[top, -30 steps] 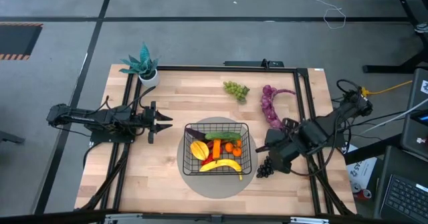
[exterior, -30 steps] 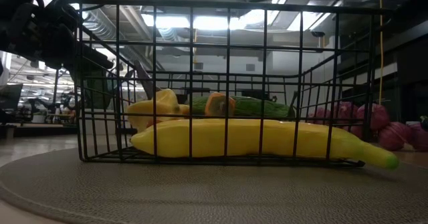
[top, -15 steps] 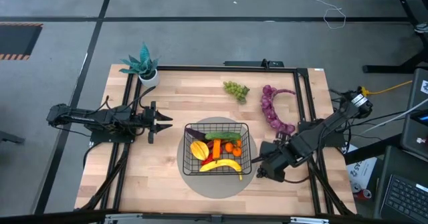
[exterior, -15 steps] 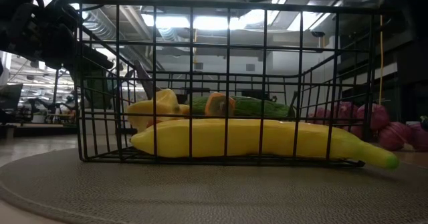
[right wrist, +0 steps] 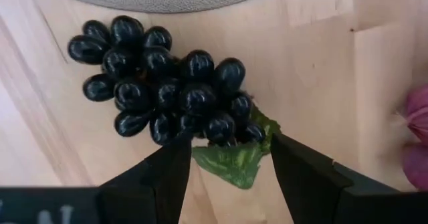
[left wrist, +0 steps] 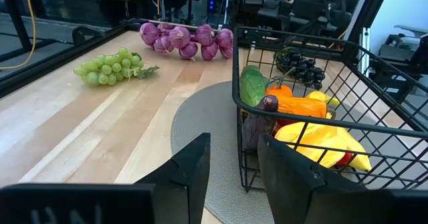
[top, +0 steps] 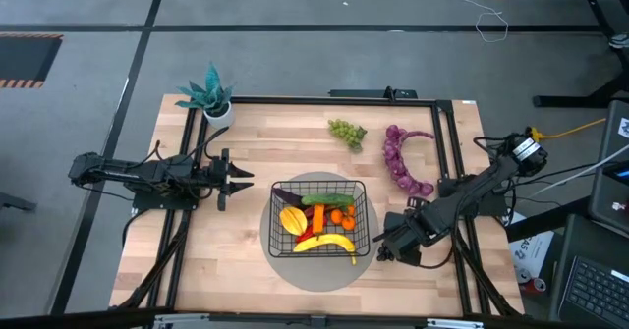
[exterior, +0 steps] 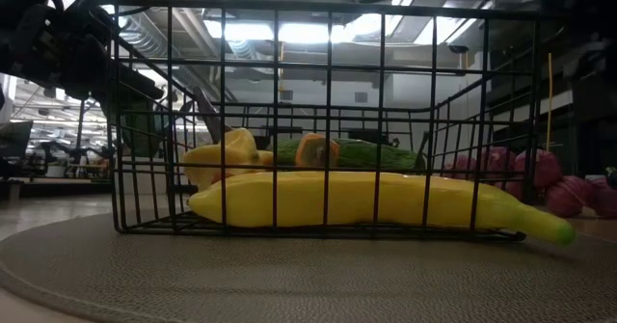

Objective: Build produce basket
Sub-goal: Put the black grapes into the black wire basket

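Observation:
The black wire basket (top: 319, 216) stands on a round grey mat (top: 285, 267) and holds a banana (top: 329, 243), a cucumber, oranges and other produce. Right of it a bunch of dark grapes (right wrist: 160, 77) lies on the wood. My right gripper (right wrist: 231, 145) points down over that bunch, open, with one finger on either side of its green leaf end (right wrist: 234, 164) and touching nothing. In the high view my right gripper (top: 390, 249) partly hides the bunch. My left gripper (top: 246, 180) waits open and level, left of the basket.
Green grapes (top: 346, 131) and a long string of red onions (top: 403, 162) lie on the far right part of the table. A teal potted plant (top: 208, 95) stands at the far left corner. A black frame rail (top: 447, 162) runs near the right arm.
My right gripper has come down toward the dark grapes beside the basket, its fingers pointing more steeply down. In the high view it now partly covers the bunch, which showed beside it before. The grapes lie where they were.

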Motion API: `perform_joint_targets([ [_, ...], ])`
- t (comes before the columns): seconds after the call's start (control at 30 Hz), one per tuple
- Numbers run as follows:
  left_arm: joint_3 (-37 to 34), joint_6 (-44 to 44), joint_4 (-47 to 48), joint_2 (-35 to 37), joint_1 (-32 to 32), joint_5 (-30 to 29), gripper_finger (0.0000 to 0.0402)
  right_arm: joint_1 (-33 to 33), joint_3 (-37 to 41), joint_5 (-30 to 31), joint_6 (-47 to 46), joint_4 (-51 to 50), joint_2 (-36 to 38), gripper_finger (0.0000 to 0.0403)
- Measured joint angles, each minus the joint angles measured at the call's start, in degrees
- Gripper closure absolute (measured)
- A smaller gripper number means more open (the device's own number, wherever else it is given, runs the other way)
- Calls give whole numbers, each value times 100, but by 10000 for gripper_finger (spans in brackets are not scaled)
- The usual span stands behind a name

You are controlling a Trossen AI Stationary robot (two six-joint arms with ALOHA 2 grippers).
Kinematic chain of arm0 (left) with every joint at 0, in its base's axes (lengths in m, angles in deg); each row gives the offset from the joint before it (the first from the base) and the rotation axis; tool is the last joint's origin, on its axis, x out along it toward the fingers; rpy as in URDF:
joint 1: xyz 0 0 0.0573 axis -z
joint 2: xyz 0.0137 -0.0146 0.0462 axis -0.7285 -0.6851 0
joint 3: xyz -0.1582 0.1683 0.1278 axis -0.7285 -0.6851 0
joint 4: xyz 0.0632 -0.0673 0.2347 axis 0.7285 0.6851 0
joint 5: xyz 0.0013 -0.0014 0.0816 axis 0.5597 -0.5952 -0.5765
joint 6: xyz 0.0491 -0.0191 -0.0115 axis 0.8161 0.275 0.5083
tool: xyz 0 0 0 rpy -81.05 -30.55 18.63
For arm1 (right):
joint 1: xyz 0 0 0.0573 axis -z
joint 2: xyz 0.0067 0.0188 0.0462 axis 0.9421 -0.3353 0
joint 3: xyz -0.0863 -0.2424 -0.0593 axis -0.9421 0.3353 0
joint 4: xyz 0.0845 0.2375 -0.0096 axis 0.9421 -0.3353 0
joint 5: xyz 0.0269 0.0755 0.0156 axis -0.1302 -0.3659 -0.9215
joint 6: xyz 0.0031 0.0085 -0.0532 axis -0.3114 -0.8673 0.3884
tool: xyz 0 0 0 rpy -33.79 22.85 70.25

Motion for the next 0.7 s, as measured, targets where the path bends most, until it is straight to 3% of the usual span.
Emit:
perform_joint_targets([
  [0.53,0,2,0,-2,-1,-1,280,0,114,37,142,925,0,195],
  [0.7,0,0,0,-2,0,-2,280,0,114,358,77,911,0,195],
])
